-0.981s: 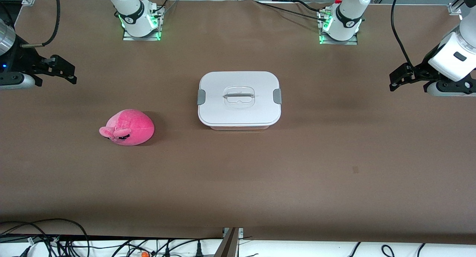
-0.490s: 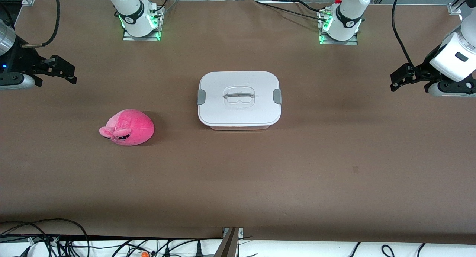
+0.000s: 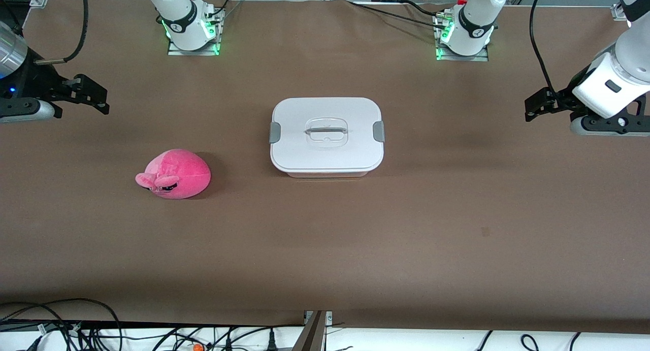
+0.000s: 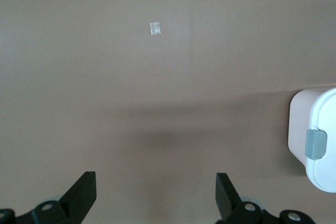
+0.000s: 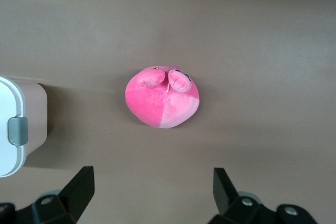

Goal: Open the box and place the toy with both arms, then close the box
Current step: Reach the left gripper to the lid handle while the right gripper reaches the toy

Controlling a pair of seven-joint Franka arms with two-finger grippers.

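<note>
A big brown table [image 3: 457, 214] fills the view. In its middle sits the box [image 3: 327, 136], lid on and both grey clips down. The pink toy [image 3: 175, 174] lies toward the right arm's end, a bit nearer the camera. The right gripper [image 3: 94, 98] and the left gripper [image 3: 538, 106] hang over the table's ends, wide open and empty. Nothing has started. Next job, I think: reach the lid's handle and the toy.

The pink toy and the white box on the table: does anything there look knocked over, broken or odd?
Nothing stands out. The box sits squarely with its lid on. The toy rests intact on the table, nearer the camera, toward the right arm's end. Both the left gripper and right gripper hang open, holding nothing.
</note>
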